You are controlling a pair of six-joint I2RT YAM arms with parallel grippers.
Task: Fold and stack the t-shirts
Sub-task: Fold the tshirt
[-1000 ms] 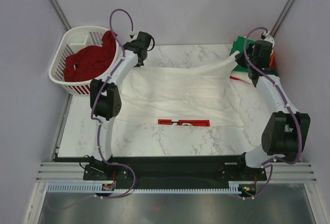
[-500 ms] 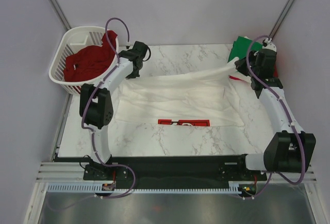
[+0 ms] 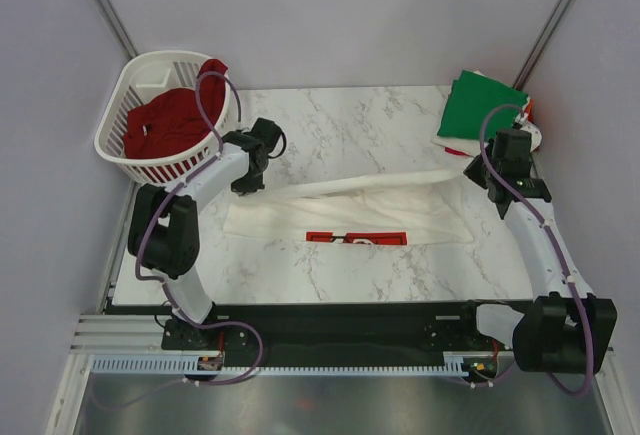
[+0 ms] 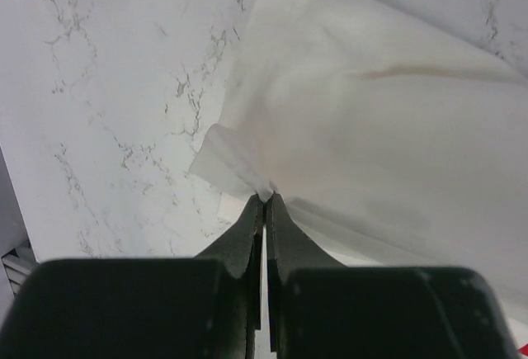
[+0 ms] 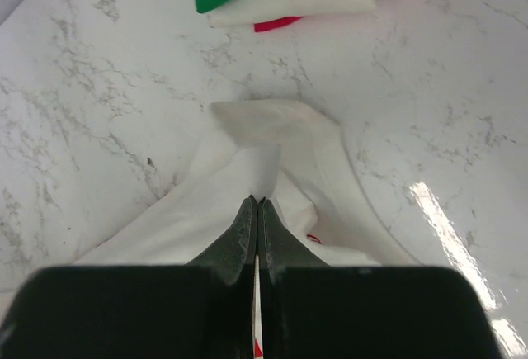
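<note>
- Pinching the white shirt (image 3: pixel 360 210) at two corners: our left gripper (image 4: pixel 265 199) and right gripper (image 5: pixel 256 203), both pressed together on cloth.
- We see the shirt stretched between them, mid-table (image 3: pixel 350 125).

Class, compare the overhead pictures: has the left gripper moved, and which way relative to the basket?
Yes. The left gripper, shut on the white t-shirt, has drawn toward the arm bases, from beside the basket to level with its near rim.

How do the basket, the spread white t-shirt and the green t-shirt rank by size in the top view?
1-2. spread white t-shirt and basket: similar area, so unranked.
3. green t-shirt: clearly smallest.
</note>
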